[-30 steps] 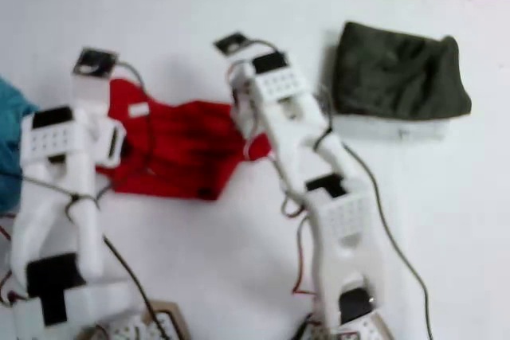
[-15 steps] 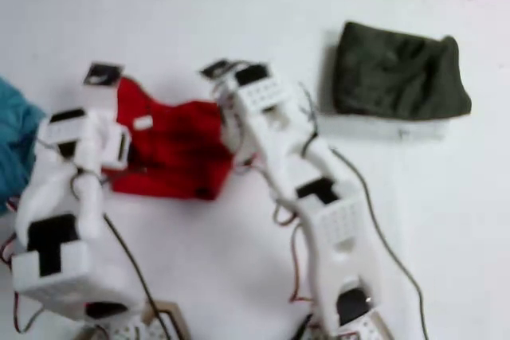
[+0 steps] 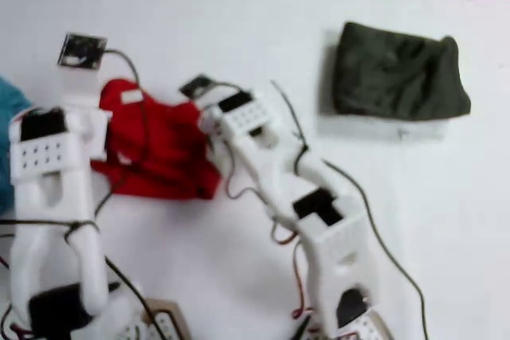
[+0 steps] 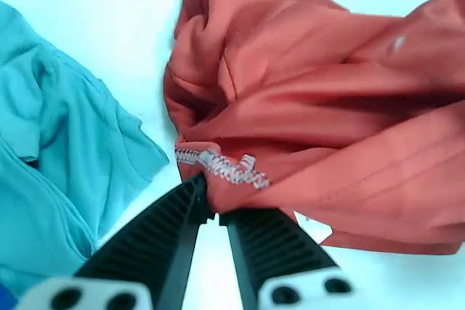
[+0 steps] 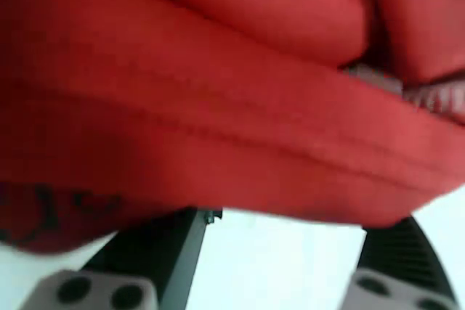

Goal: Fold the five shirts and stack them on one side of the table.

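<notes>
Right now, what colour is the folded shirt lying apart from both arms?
The folded shirt is dark green, clearest in the high view.

From high above, looking down over the table [image 3: 263,13], from each wrist, close on the red shirt [image 4: 327,128], shared by all three.
</notes>
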Robot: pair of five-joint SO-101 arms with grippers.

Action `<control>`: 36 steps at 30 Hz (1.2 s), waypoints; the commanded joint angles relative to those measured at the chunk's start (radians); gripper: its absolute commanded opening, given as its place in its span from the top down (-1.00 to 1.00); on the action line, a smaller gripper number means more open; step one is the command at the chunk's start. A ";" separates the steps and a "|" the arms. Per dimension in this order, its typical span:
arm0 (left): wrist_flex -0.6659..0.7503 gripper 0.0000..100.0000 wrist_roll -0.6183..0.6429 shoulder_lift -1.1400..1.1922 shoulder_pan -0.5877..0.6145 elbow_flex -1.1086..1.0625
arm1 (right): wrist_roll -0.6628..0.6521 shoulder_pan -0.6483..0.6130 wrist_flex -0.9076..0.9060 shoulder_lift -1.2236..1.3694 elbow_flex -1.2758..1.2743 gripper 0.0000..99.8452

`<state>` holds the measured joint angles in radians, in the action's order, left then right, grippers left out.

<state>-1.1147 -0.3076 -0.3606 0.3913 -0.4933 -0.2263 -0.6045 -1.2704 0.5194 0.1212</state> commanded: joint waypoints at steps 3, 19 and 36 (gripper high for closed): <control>-0.031 0.95 0.008 -0.071 0.014 0.035 | 0.009 0.035 0.134 -0.064 0.008 0.38; 0.011 0.95 -0.066 -0.265 0.206 0.025 | 0.009 -0.127 -0.019 -0.251 -0.069 0.38; 0.066 0.95 -0.068 -0.265 0.224 0.025 | 0.107 -0.291 0.348 -0.262 -0.304 0.38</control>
<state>-1.0671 -0.3659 -0.5953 0.6076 -0.4933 -0.1726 -0.8853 -0.9835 0.3092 -0.1887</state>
